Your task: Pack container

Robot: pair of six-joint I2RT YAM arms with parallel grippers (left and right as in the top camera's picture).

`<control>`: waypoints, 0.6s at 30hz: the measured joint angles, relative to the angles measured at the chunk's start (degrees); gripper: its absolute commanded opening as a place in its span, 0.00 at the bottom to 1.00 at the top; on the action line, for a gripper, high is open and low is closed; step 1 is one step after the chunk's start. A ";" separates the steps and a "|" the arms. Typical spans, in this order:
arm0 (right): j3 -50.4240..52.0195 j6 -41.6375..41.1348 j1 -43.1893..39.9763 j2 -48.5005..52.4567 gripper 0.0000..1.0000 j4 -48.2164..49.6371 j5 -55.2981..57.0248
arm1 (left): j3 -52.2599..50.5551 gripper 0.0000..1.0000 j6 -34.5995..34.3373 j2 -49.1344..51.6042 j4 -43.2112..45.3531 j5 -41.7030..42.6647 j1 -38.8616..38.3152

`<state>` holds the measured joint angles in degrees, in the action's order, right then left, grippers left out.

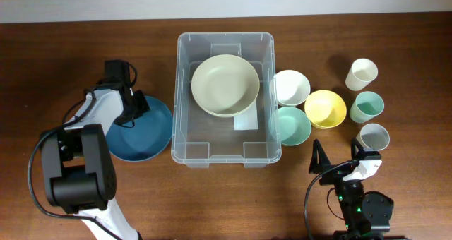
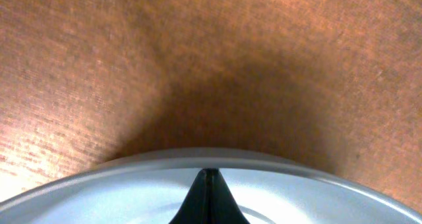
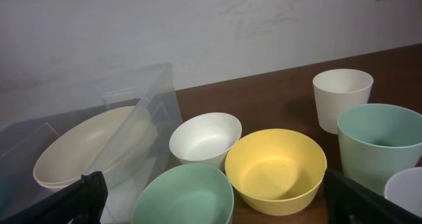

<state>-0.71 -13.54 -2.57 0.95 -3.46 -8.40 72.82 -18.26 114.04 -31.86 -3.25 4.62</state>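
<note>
The clear container (image 1: 182, 92) stands mid-table with a cream plate (image 1: 224, 85) lying inside it. A blue plate (image 1: 145, 138) lies on the table to its left. My left gripper (image 1: 134, 104) sits at that plate's far-left rim. In the left wrist view its fingers (image 2: 210, 174) are pressed together at the blue plate's (image 2: 99, 197) edge. My right gripper (image 1: 336, 159) is open and empty near the front edge, in front of the bowls. In the right wrist view the open gripper (image 3: 211, 207) faces the white, green and yellow bowls.
Right of the container are a white bowl (image 1: 291, 87), a green bowl (image 1: 291, 124) and a yellow bowl (image 1: 325, 109). Further right stand a white cup (image 1: 361, 74), a green cup (image 1: 367, 107) and a grey cup (image 1: 372, 137).
</note>
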 measured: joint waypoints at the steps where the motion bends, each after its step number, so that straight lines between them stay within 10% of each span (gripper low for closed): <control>1: 0.00 -0.02 0.00 0.00 0.99 0.00 0.00 | 0.20 0.01 0.02 0.17 0.48 -0.04 0.00; 18: 0.00 0.00 0.00 0.00 0.99 0.00 0.00 | 4.50 0.01 5.75 1.33 19.47 -9.03 0.00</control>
<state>-0.71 -13.54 -2.57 0.95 -3.46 -8.40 77.32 -12.51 115.37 -12.38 -12.27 4.62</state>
